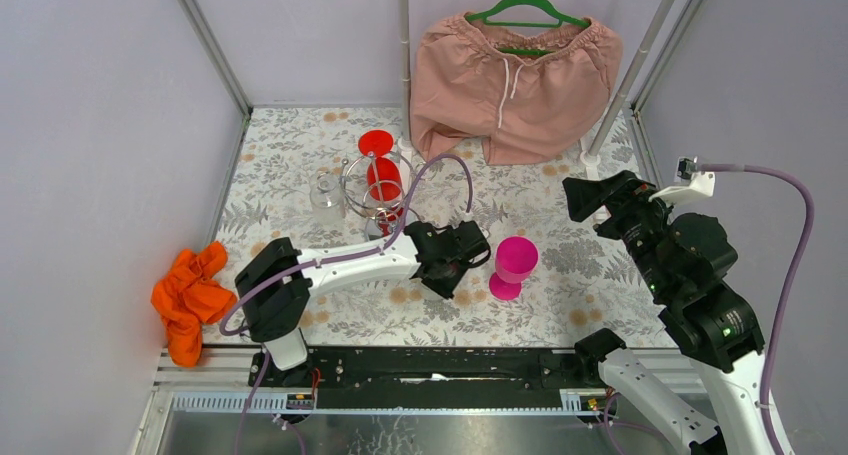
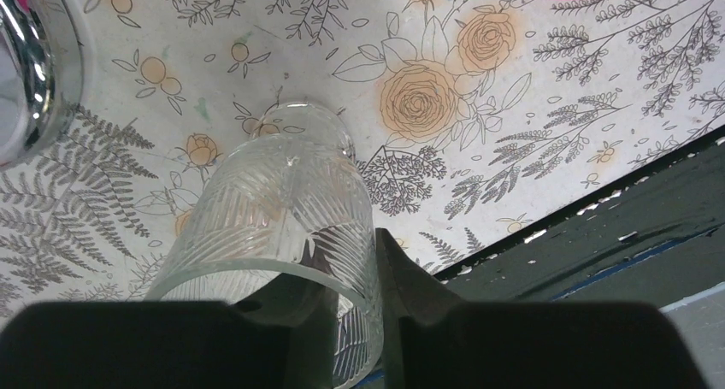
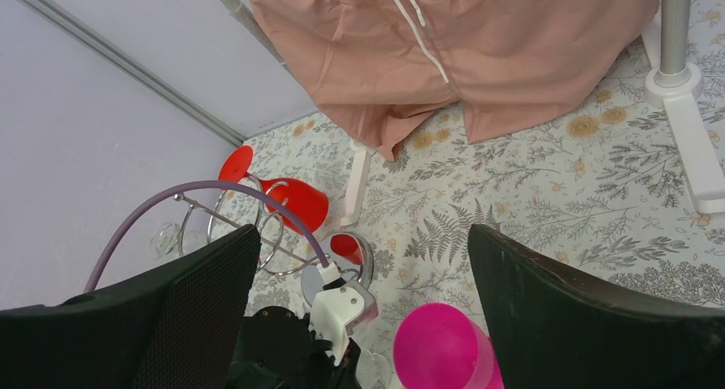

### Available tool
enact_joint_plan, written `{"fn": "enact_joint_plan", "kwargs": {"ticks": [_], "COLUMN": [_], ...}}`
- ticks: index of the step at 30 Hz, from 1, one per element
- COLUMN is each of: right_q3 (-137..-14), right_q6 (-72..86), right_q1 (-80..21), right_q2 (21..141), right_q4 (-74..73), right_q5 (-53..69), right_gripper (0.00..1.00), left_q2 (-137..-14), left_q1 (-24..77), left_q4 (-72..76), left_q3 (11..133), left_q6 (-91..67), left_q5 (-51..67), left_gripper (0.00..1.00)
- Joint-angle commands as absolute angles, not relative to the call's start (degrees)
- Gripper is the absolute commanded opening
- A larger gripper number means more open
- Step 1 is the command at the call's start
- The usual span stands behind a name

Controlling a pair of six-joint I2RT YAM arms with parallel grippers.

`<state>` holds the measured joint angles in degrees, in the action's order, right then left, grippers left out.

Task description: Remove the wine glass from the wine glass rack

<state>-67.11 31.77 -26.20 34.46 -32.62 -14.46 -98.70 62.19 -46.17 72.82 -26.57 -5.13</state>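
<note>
In the overhead view, your left arm [image 1: 340, 265], at 8 o'clock, is a slim white tube between chunky black joint housings, ending in a black wrist block. A lilac cable [image 1: 440, 165] loops out of that wrist, and more of it runs along the white tube. Your right arm [image 1: 690, 265], at 4 o'clock, is a stack of rounded black housings above a white lower link, with 2 small green lights [image 1: 722, 330] glowing on the joints. A white bracket [image 1: 690, 180] sits at its wrist, joined to a lilac hose [image 1: 795, 235]. The left fingers [image 2: 410, 295] are smooth matte black; the right fingers [image 3: 171, 321] are black with a fine mesh texture.
</note>
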Motion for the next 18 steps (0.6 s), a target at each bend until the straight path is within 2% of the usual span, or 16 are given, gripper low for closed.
{"fn": "enact_joint_plan", "kwargs": {"ticks": [1,2,6,18], "right_q3": [-66.47,-66.38,-65.98,-65.35], "right_q6": [31.51,31.57,31.55,31.56], "right_q1": [-26.1,-26.1,-26.1,-26.13], "right_q2": [34.84,34.89,34.97,35.09], "right_q4": [-30.12,-30.01,-29.82,-29.58], "right_q5": [-14.94,-14.94,-14.85,-14.51], "right_gripper": [1.0,1.0,1.0,1.0], "left_q2": [-95.94,-95.71,-95.42,-91.82], "left_q1": [61.88,61.87,61.88,61.88], "left_q4": [-46.52,-46.56,-47.54,-52.6], "left_q3": [72.69,72.71,73.12,79.11], "left_q6": [-26.37,-26.32,-26.14,-27.45], "left_q5": [-6.63,-6.73,-7.9,-11.07], "left_gripper": [0.32,0.38,0.47,0.5]}}
